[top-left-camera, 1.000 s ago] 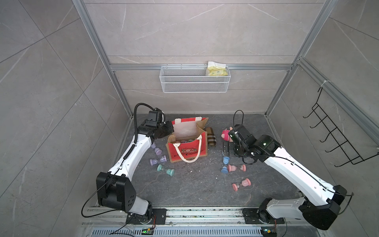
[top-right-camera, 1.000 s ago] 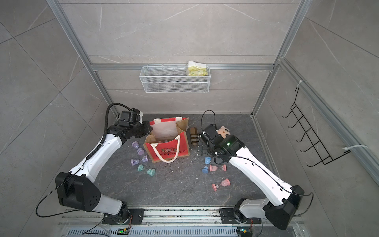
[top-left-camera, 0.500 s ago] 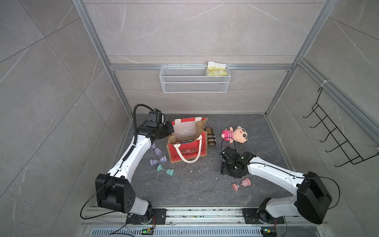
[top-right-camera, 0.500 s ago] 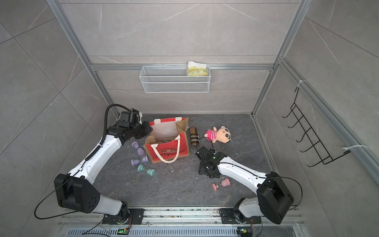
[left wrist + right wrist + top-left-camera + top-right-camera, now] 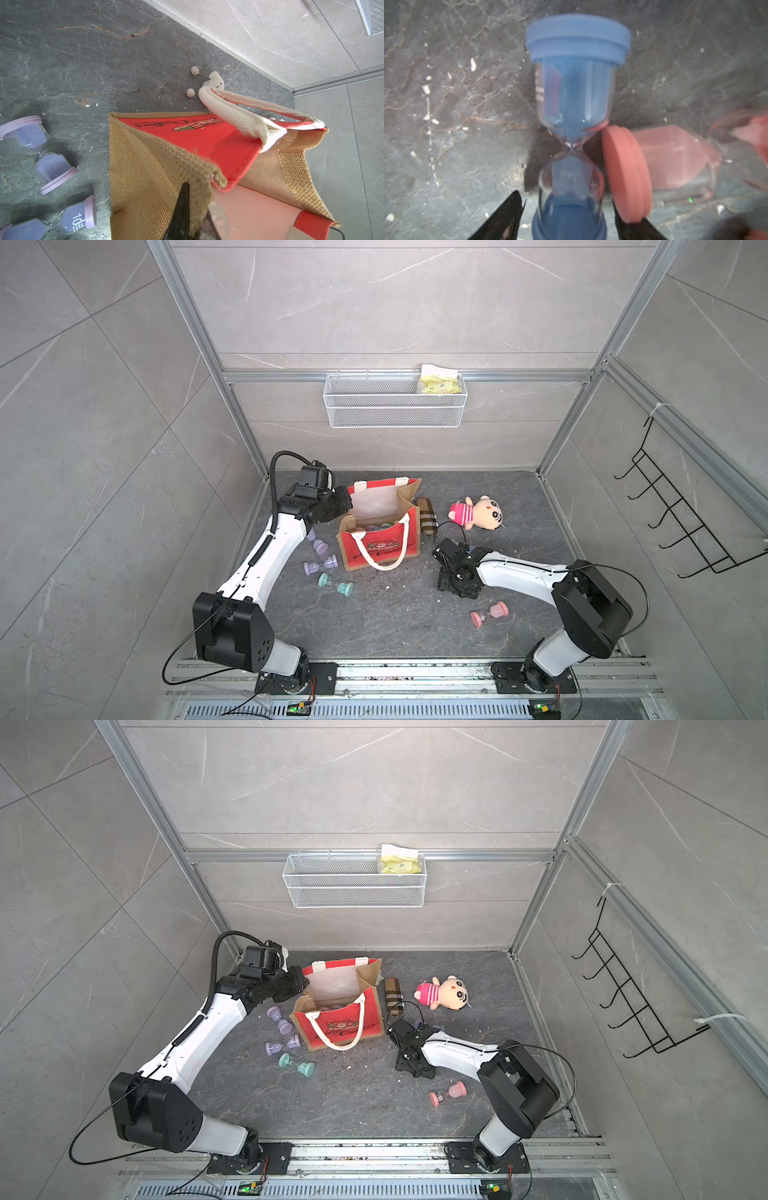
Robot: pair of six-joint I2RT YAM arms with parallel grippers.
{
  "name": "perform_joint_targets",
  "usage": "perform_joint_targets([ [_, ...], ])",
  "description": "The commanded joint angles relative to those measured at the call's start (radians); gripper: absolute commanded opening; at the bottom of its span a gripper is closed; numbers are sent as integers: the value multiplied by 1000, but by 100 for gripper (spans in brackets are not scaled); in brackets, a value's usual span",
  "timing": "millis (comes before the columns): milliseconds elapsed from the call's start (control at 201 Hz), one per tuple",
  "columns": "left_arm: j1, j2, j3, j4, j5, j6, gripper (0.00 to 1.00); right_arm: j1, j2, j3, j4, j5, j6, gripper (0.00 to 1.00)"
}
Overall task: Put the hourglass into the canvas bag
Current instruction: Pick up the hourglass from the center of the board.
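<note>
The canvas bag (image 5: 378,547) (image 5: 338,1027) stands open on the dark floor, red front panel facing forward, and several hourglasses lie inside it. My left gripper (image 5: 345,499) (image 5: 197,218) is shut on the bag's burlap side edge, holding the mouth open. My right gripper (image 5: 566,199) points down at the floor to the right of the bag, its wrist (image 5: 457,576) covering it in both top views. A blue hourglass (image 5: 575,83) lies between its fingers, which sit close against the near cap. A pink hourglass (image 5: 670,158) touches the blue one.
Two purple hourglasses (image 5: 320,556) and a teal one (image 5: 336,584) lie left of the bag. Another pink hourglass (image 5: 489,613) lies front right. A brown plaid cylinder (image 5: 428,516) and a plush doll (image 5: 478,512) lie behind the right arm. A wire basket (image 5: 395,402) hangs on the back wall.
My right arm has swung down and forward from beside the doll to the floor, and its jaws have narrowed around the blue hourglass. The left arm and bag have not moved.
</note>
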Motion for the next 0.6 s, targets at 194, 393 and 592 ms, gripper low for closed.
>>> perform_joint_targets([
  [194, -5, -24, 32, -32, 14, 21, 0, -7, 67, 31, 20, 0, -12, 63],
  [393, -5, -24, 32, -32, 17, 19, 0, -9, 75, 15, 23, -12, -25, 59],
  [592, -6, -32, 35, -34, 16, 19, 0, -8, 45, -8, 2, -16, -35, 57],
])
